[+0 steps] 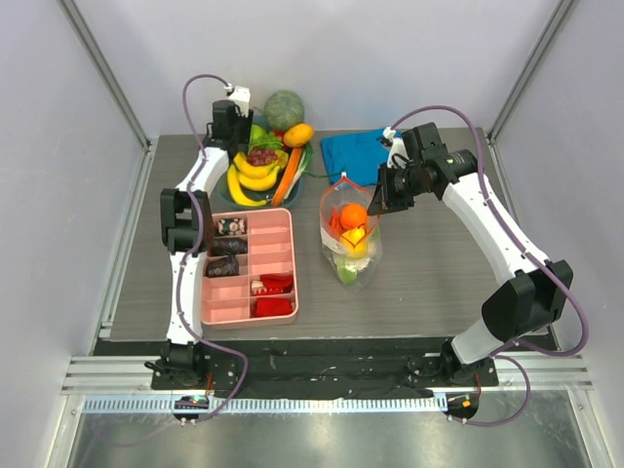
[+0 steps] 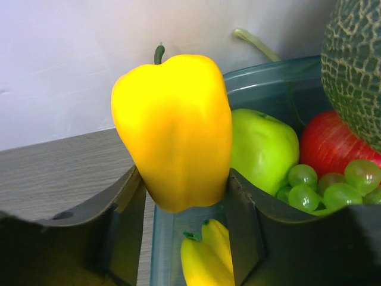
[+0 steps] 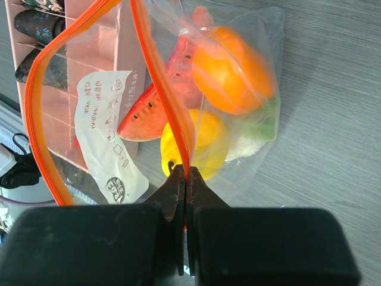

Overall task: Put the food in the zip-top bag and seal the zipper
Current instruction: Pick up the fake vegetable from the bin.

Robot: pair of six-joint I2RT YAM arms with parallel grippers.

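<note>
The clear zip-top bag (image 1: 349, 234) lies at mid-table with its mouth open. It holds an orange (image 3: 232, 71), a watermelon slice (image 3: 146, 116), a yellow pear (image 3: 205, 143) and a green leaf. My right gripper (image 3: 186, 174) is shut on the orange-red zipper strip (image 3: 164, 89) at the bag's mouth; it shows in the top view (image 1: 378, 195) too. My left gripper (image 2: 181, 190) is shut on a yellow bell pepper (image 2: 172, 125), held upright over the rim of the teal bowl (image 2: 268, 68). In the top view the left gripper (image 1: 229, 122) is at the back left.
The bowl (image 1: 232, 198) holds bananas (image 1: 252, 178), a carrot (image 1: 288, 175), a green apple (image 2: 265, 149), a red apple (image 2: 327, 146), grapes (image 2: 327, 187) and a netted melon (image 1: 284, 105). A pink compartment tray (image 1: 219, 312) sits front left. A folded blue cloth (image 1: 353, 151) lies behind the bag.
</note>
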